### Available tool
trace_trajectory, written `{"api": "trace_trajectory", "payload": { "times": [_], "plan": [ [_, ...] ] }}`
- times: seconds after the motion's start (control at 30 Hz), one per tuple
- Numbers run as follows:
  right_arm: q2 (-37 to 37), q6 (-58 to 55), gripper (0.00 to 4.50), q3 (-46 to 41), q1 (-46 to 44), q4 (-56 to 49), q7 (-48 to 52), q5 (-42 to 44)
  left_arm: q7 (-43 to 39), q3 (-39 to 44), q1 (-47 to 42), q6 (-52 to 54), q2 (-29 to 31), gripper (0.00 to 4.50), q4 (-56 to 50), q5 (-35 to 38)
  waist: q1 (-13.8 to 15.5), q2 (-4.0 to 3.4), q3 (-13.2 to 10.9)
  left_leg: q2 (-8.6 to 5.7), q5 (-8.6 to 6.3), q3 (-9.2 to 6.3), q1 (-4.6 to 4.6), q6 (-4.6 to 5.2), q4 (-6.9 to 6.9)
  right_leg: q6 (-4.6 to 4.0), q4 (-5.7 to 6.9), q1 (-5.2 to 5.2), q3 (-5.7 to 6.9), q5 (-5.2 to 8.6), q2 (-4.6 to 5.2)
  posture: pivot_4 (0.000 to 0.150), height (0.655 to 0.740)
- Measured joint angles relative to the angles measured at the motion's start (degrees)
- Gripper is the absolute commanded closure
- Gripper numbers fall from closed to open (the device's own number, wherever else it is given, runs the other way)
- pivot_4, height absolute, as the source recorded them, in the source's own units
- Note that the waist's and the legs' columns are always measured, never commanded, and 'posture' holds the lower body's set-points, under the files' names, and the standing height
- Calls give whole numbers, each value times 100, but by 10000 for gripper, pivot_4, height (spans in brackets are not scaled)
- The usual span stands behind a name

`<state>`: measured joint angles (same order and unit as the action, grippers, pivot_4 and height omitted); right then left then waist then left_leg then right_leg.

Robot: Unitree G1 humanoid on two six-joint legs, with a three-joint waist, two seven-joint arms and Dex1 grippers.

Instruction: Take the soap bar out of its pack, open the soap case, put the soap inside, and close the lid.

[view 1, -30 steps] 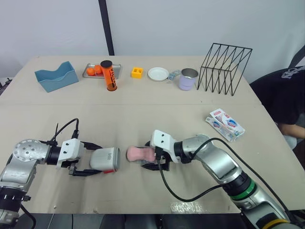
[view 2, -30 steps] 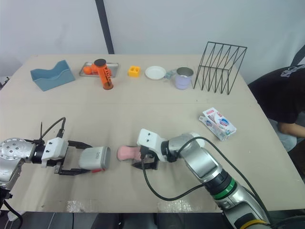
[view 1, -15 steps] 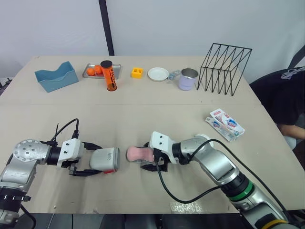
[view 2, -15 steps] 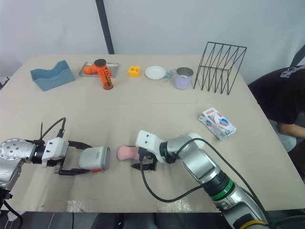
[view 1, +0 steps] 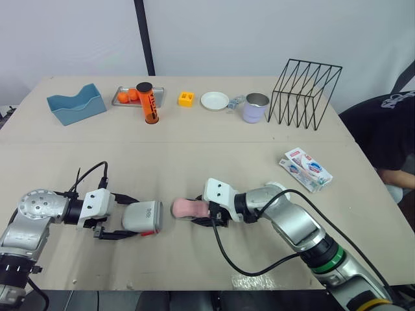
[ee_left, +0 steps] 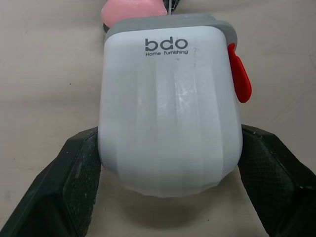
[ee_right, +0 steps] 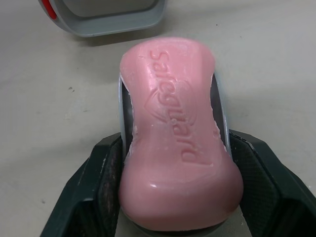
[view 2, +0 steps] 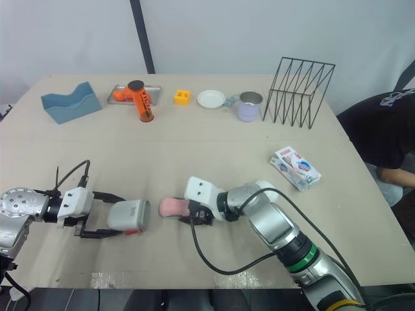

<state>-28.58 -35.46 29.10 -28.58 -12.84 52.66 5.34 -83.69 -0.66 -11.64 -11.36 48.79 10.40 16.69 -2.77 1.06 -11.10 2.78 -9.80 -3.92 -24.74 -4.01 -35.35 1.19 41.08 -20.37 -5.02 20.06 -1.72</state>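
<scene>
Left claw [view 1: 135,216]: closed around the soap case [ee_left: 170,108], near the front edge of the bench [view 1: 194,155].
Right claw [ee_right: 175,150]: clamped on the tray under the pink soap bar [view 1: 188,208], just beside the soap case.

Both my forearms lie low and angle inward, tools pointing at each other. My left tool [view 1: 144,217] has its fingers spread wide, pressed against the sides of the soap case lid [ee_left: 168,108]. My right tool [view 1: 202,212] pinches the tray under the soap bar [ee_right: 177,133].

Bright, even light from above; soft shadows (darkest beneath the soap case [ee_left: 170,113])
</scene>
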Motion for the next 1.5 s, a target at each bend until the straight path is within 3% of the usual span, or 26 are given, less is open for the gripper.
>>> {"api": "trace_trajectory", "payload": {
  "times": [0.27, 0.47, 1.5],
  "plan": [
    [-520, 261, 17088, -26, -232, 10, 738, 25, 0, -70, -118, 45, -19, 10160, 34, -41, 2, -2, -2, -1, 0, -8, -8, -1, -1, -1, -2, -4, 10, 0, 1, 1500, 7400],
    [-523, 116, 17088, -26, -544, 1, 989, 114, 97, -132, -296, 108, -118, 10160, 37, -51, -2, -2, -2, 0, 0, -9, -8, 0, 0, -3, -3, -4, 13, -1, 0, 1500, 7400],
    [157, -719, 17088, 449, -1186, 207, 784, -120, 457, -528, -600, 146, -708, 10160, 80, -302, 0, -2, -2, -2, 1, -18, -15, -2, -1, -4, -2, -7, 20, -1, 2, 1500, 7400]
  ]
}}
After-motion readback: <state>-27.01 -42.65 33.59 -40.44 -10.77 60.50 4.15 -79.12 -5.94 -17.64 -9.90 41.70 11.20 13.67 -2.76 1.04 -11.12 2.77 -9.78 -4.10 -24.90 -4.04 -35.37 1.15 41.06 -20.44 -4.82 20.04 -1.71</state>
